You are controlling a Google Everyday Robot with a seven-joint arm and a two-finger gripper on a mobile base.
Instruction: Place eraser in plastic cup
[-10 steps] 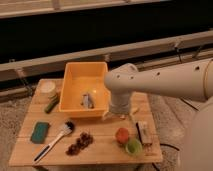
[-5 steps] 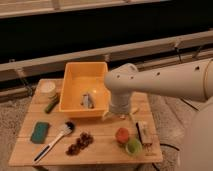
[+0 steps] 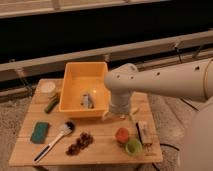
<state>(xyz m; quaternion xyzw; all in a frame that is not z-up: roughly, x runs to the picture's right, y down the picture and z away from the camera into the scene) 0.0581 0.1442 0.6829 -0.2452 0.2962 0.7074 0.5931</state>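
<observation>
gripper [image 3: 120, 114]: frame centre; open
eraser [image 3: 142, 132]: lower right of it, long axis up-down in frame
plastic cup [image 3: 133, 147]: just beside eraser

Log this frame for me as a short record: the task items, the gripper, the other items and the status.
eraser: small dark-topped, tan-sided block, lying on the wooden table near its right edge
cup: small light-green plastic cup, upright at the front right, just in front of the eraser
gripper: gripper at the right front corner of the yellow plastic bin, apart from the eraser
others: orange-red round thing beside the cup; flat teal sponge; white-handled brush; white round container
status: eraser not yet in cup
</observation>
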